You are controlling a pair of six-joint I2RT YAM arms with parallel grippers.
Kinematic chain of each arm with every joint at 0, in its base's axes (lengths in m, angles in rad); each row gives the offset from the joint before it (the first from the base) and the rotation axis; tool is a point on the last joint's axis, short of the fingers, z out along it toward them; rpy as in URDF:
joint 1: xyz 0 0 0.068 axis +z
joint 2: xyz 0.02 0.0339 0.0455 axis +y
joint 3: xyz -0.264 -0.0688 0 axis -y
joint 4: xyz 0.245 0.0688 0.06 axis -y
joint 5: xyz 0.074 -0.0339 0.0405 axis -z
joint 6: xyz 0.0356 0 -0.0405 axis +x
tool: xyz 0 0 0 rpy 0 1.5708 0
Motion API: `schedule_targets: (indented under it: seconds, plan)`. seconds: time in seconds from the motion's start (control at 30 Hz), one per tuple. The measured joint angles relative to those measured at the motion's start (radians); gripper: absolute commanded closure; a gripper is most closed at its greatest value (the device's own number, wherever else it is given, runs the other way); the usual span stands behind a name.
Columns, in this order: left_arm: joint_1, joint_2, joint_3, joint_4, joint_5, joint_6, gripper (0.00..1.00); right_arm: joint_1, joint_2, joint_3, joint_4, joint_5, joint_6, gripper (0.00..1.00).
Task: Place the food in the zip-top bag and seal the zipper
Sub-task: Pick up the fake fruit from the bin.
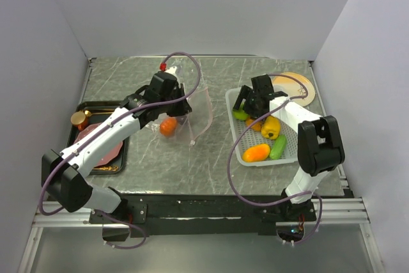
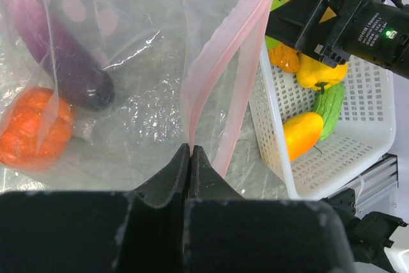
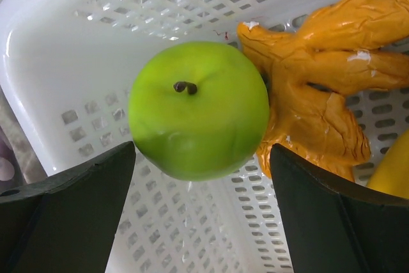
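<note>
L gripper (image 2: 190, 148) clamped tight on clear film of zip-top bag (image 2: 140, 62); pink zipper (image 2: 236, 49) runs just ahead-right of tips. Eggplant (image 2: 57, 49) & tomato (image 2: 32, 126) inside bag, ahead-left. R gripper (image 3: 201, 158) spread wide, not gripping; green apple sits btwn its jaws, in white basket (image 3: 77, 49).

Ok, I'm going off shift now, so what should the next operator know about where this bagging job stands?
Left pincer: shut on the zip-top bag at its mouth edge.
Right pincer: open, over the green apple in the basket.
Done: eggplant and tomato bagged.
Also in the basket: pepper, mango, cucumber, orange ginger-like piece.
Left: bag those five, then seal the open zipper.
</note>
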Motion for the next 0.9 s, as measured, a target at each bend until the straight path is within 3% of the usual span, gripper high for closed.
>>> schedule_targets:
  seconds: [0.47,0.53,0.63,0.67,0.73,0.77,0.83,0.87,0.9]
  plan:
    - [0.0,-0.002,-0.006,-0.002,-0.003,-0.001,0.99,-0.006,0.055,0.04,0.024,-0.002,-0.012,0.17]
    - [0.0,-0.005,-0.017,-0.002,-0.003,-0.001,0.99,-0.006,0.055,0.04,0.026,-0.004,-0.015,0.29]
    - [0.0,-0.006,-0.018,-0.006,-0.003,-0.001,0.99,-0.008,0.06,0.04,0.031,-0.009,-0.018,0.38]
    - [0.0,-0.006,-0.018,-0.007,-0.003,-0.001,0.99,-0.009,0.061,0.04,0.034,-0.012,-0.018,0.47]
    - [0.0,-0.006,-0.018,-0.009,-0.003,-0.002,0.99,-0.009,0.062,0.04,0.036,-0.02,-0.016,0.52]
    - [0.0,-0.006,-0.018,-0.009,-0.003,-0.002,0.99,-0.01,0.062,0.04,0.037,-0.023,-0.016,0.64]
    - [0.0,-0.006,-0.018,-0.008,-0.003,-0.003,0.99,-0.013,0.062,0.039,0.04,-0.028,-0.016,0.72]
    - [0.0,-0.006,-0.019,-0.008,-0.003,-0.003,0.99,-0.013,0.062,0.037,0.043,-0.031,-0.016,0.85]
    - [0.0,-0.006,-0.022,-0.007,-0.003,-0.003,0.99,-0.014,0.062,0.037,0.045,-0.034,-0.016,0.87]
